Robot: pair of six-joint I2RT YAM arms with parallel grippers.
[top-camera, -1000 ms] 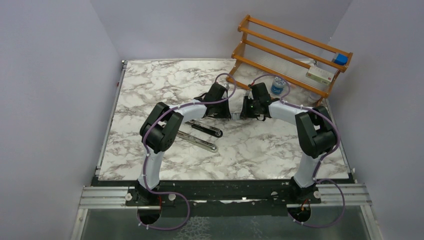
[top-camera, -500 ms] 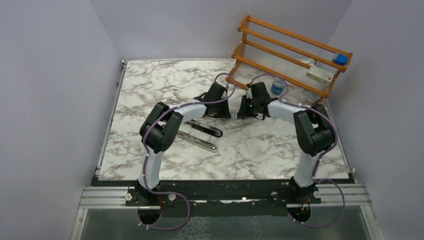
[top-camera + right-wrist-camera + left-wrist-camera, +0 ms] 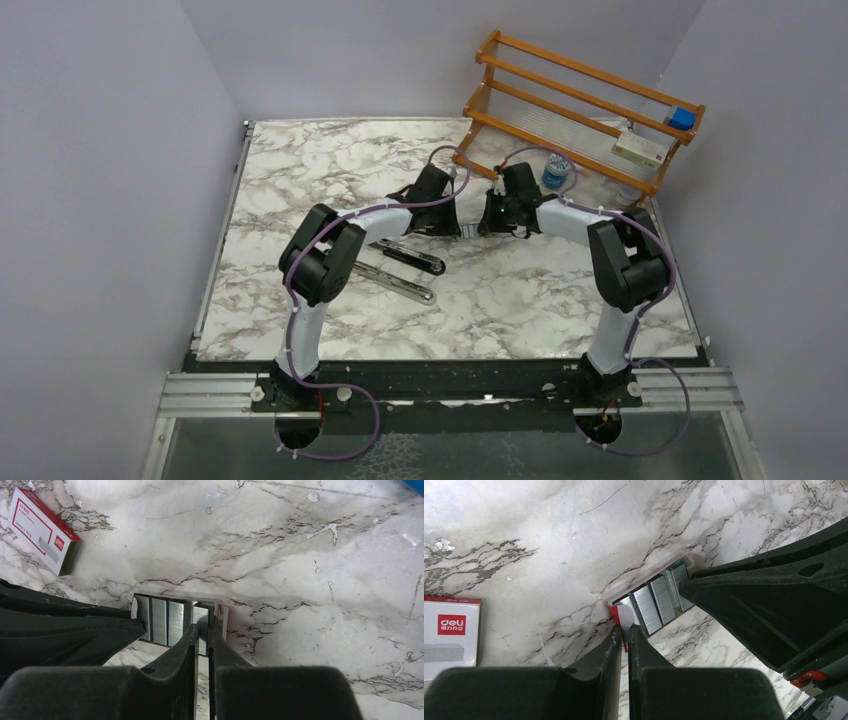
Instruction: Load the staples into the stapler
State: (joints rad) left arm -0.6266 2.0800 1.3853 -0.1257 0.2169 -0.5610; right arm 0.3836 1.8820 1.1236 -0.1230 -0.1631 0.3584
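The stapler [image 3: 408, 262] lies opened flat on the marble, its black top beside the silver channel [image 3: 400, 284], left of both grippers. The staples' small open tray [image 3: 621, 611] holds several silver-grey staple strips [image 3: 654, 602] side by side. My left gripper [image 3: 625, 630] is shut on the tray's white-and-red end flap. At the tray's other end my right gripper [image 3: 202, 628] is shut around the last staple strip [image 3: 200, 620]. In the top view both grippers, left [image 3: 458, 230] and right [image 3: 487, 226], hold opposite ends of the tray, with part of the staples showing between them.
The staples' red-and-white outer sleeve [image 3: 42, 530] lies empty a little way off, also in the left wrist view [image 3: 449, 635]. A wooden rack [image 3: 580, 100] at the back right holds a white box [image 3: 640, 150] and a blue block [image 3: 682, 118]. A blue tub [image 3: 556, 170] stands beside it.
My right gripper's jaws have narrowed onto the end of the tray, and it has shifted slightly toward the back. The left arm and the stapler have not moved.
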